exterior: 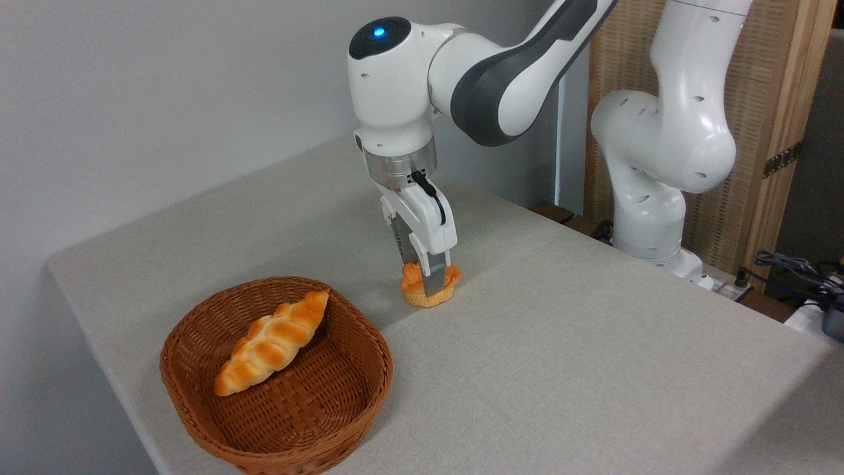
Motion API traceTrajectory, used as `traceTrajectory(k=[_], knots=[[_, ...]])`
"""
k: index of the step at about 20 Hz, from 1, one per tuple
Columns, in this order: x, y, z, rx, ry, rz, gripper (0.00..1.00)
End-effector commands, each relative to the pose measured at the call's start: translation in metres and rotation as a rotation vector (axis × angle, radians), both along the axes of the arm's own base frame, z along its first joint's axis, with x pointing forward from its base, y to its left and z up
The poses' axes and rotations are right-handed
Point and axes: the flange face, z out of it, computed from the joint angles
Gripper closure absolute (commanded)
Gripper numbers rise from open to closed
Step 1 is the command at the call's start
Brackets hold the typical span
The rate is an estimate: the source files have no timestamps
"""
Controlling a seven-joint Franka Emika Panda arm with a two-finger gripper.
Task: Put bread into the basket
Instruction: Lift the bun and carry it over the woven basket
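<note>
- Grey wall behind, a woven reed panel in a wooden frame at the right – in front of them a worktop (pixel 560 343) covered in pale beige cloth
- White arm reaches in from the upper right, its wrist pointing straight down over the middle of the worktop
- fingers (pixel 433 276) are lowered around the bread (pixel 430 285), one on each side of it, still wide apart around its lobed orange top – they are closing on it
- bread sits on the cloth or barely off it; which one cannot be told, though its paler base is level with the surface
- basket (pixel 198 409) stands near the front left edge of the worktop, apart from the bread, which is outside it, towards the middle
- a long braided loaf (pixel 271 343) lies inside the basket, slanted, one pointed end against the far rim
- cables and a dark device at the far right edge
</note>
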Motion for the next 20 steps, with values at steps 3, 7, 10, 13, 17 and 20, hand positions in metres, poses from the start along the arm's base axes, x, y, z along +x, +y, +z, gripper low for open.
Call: traceTrajectory(k=[3,7,10,13,17,20], knots=[[0.000,-0.005,-0.008,-0.011,0.000,0.002,0.58],[0.005,-0.015,0.007,-0.005,-0.022,-0.022,0.58],[0.022,-0.009,0.047,-0.027,-0.053,-0.010,0.59],[0.050,0.007,0.090,-0.039,-0.059,0.015,0.61],[0.092,0.001,0.123,-0.028,-0.095,0.016,0.61],[0.127,0.006,0.140,-0.025,-0.151,0.041,0.60]])
